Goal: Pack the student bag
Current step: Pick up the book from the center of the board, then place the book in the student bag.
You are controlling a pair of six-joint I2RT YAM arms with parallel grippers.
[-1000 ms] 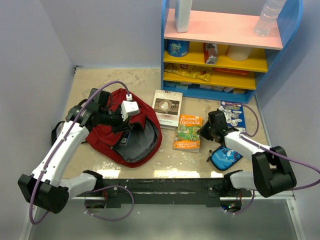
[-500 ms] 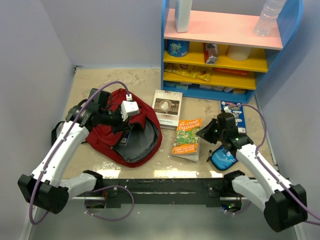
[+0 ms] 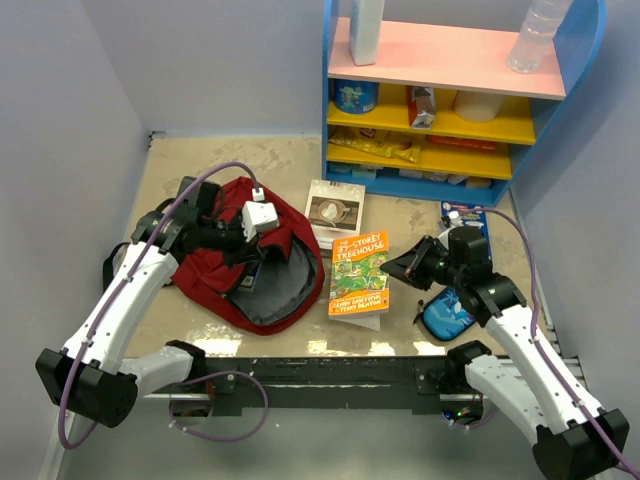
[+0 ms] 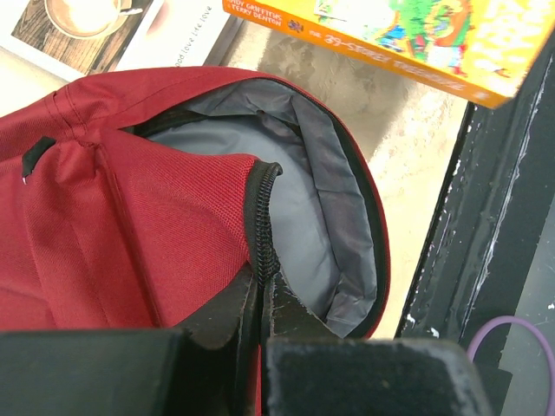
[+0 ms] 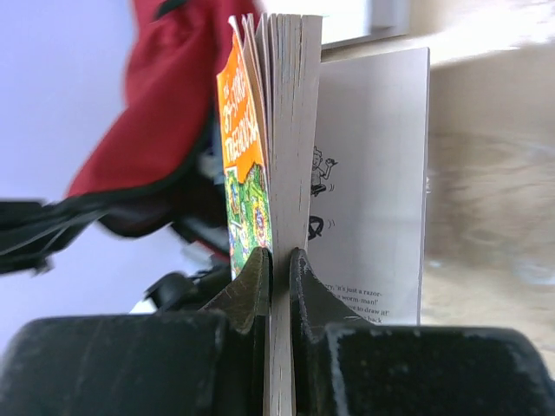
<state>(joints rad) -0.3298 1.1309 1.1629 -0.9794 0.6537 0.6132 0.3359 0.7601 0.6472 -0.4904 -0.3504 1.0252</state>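
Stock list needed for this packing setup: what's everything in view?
student bag: one, dark red, table's left, mouth open
Treehouse book: one, orange, mid-table, in right jaws
coffee-cover book: one, white, beyond the orange one
zip pouch: one, blue, near right
shelf unit: one, blue, pink, yellow, far right, stocked
booklet: one, blue-white, by the shelf unit
white bottle: one, shelf top
clear bottle: one, shelf top
table: one, beige
left arm: one, white-black, jaws shut on bag's zipper edge
right arm: one, white-black, jaws shut on Treehouse book
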